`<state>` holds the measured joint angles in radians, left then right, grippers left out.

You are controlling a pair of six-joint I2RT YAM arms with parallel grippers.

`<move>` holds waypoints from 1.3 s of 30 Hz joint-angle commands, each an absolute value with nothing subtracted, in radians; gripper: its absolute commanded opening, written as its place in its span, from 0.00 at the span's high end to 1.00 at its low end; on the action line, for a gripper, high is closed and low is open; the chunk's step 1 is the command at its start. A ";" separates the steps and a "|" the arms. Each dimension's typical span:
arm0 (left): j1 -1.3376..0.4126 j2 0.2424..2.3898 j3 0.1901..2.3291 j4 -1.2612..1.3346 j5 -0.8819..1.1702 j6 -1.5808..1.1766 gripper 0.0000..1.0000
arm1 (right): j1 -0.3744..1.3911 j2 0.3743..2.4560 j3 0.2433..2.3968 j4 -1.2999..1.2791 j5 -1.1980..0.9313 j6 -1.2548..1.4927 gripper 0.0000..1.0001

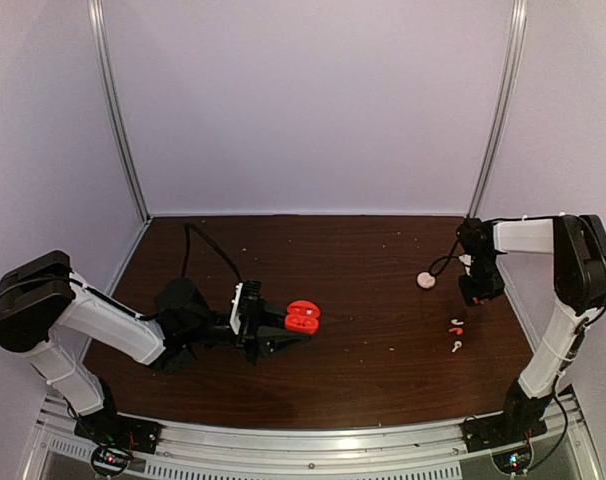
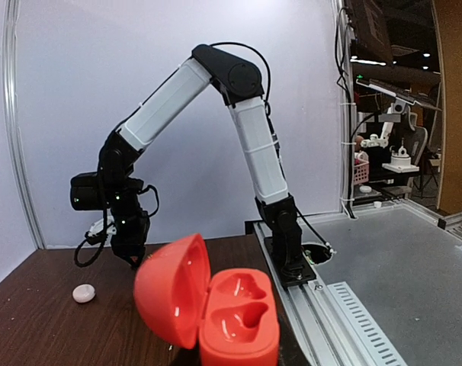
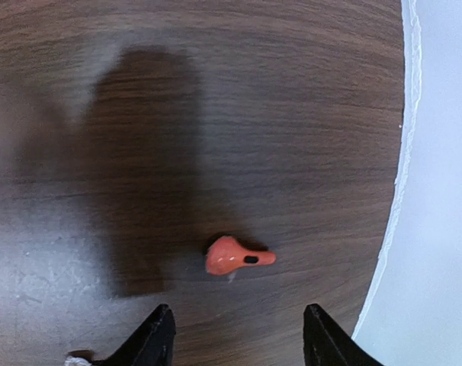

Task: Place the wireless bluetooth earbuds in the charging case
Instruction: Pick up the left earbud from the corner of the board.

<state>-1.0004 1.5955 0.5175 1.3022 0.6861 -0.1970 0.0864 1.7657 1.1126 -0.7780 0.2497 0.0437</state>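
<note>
An open red charging case (image 1: 302, 316) sits at the tips of my left gripper (image 1: 281, 331), which is shut on it near the table's middle. In the left wrist view the case (image 2: 239, 320) stands with its lid swung left and both cavities empty; my own fingertips just show at the bottom edge. My right gripper (image 1: 480, 290) hovers at the right side, open. In the right wrist view its fingertips (image 3: 156, 335) straddle bare table just short of a red-orange earbud (image 3: 239, 257) lying flat. Two red-orange earbuds (image 1: 456, 326) and two white earbuds (image 1: 456, 346) lie near it.
A small round white case (image 1: 425, 281) lies left of the right gripper, also seen in the left wrist view (image 2: 84, 293). The table's right edge and white wall (image 3: 437, 191) run close beside the earbud. The metal base rail (image 1: 313, 440) lines the near edge.
</note>
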 commanded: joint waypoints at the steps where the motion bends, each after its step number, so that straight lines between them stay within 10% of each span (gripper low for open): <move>1: -0.994 1.600 0.528 1.393 0.705 -0.214 1.00 | 0.059 1.845 1.163 -0.794 0.301 0.043 0.49; 39: -0.993 1.577 0.512 1.404 0.706 -0.213 1.00 | -0.069 2.044 1.272 -0.788 0.022 0.037 0.73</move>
<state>-1.0004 1.5963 0.5175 1.3422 0.6998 -0.2161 -0.0628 1.9541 1.3048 -0.8131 0.1211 0.0296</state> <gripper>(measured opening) 0.206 0.279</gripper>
